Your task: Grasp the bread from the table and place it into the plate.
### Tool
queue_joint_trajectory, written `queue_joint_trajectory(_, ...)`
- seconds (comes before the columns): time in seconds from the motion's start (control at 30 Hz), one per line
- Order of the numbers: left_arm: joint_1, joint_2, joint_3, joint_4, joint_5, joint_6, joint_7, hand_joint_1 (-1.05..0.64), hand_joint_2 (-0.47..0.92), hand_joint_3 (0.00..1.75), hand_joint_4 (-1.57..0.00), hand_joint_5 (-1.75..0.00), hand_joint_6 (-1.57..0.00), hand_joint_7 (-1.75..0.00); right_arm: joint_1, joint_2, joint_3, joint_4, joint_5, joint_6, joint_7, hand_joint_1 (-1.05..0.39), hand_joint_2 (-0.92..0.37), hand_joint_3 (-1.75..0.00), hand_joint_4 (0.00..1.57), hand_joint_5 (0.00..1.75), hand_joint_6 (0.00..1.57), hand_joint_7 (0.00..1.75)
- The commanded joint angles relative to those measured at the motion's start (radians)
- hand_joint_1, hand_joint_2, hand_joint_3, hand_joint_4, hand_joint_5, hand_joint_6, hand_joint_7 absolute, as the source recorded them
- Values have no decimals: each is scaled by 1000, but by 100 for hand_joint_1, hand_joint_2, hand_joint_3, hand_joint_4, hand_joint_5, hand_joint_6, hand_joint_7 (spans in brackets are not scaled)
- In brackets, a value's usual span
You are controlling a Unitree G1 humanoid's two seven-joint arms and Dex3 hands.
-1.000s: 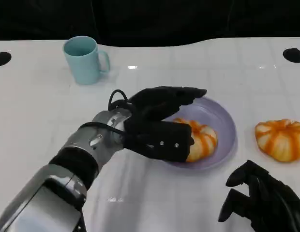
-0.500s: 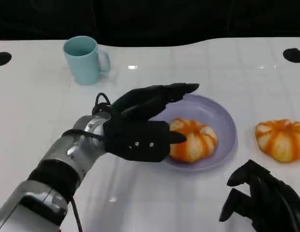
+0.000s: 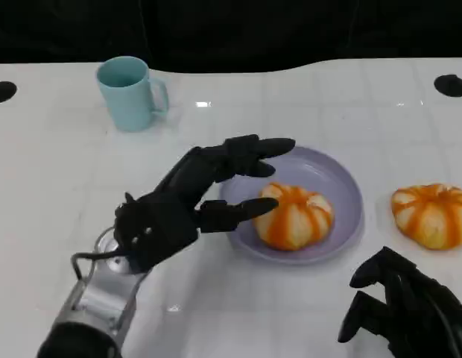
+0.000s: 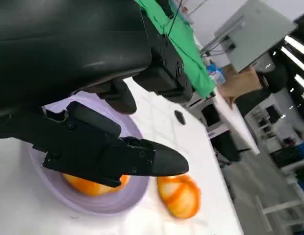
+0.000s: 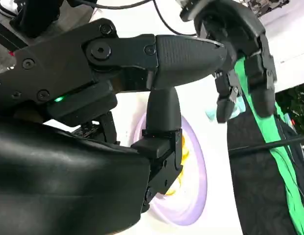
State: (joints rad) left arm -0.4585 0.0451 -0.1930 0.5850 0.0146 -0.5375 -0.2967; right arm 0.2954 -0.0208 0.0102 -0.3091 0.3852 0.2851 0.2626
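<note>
Head camera looks down on the table [image 3: 59, 171]; both wrist cameras sit close behind their hands, sharing the plate [image 3: 343, 186].

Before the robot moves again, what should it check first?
1. Bread on the plate: ok, it sits inside the rim.
2. Left hand let go: ok, fingers apart and holding nothing, one fingertip close to the bread.
3. Way back for the left hand: ok, bare table beside it; the mug stands well away.
4. Second bread: not ok, on the table beside the plate.
5. Right hand free: ok, it sits low near the second bread with fingers curled and nothing seen in it.
</note>
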Motion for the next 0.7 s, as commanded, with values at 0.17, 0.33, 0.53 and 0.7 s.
queue_joint_trajectory(0.17,157,-47,66,-191,-118,84,0,-58,92,39,-59,-143,-64,-107,4,-10,-4,-19,0,1,-3,-52,-92,-49,61,175,39,172)
queue_joint_trajectory(0.33,248,-58,87,-313,-204,192,-36,-62,92,45,-68,-169,-61,-148,7,-11,-2,-24,-2,0,-2,-52,-92,-50,62,175,39,173)
queue_joint_trajectory(0.53,379,-70,117,-468,-352,351,-74,-63,92,43,-76,-175,-59,-168,12,-14,-2,-29,-7,-4,-1,-52,-92,-49,63,175,40,172)
queue_joint_trajectory(0.7,449,-76,125,-546,-367,415,-62,-65,92,38,-80,-175,-59,-174,13,-15,-3,-33,0,4,0,-52,-92,-49,63,175,40,172)
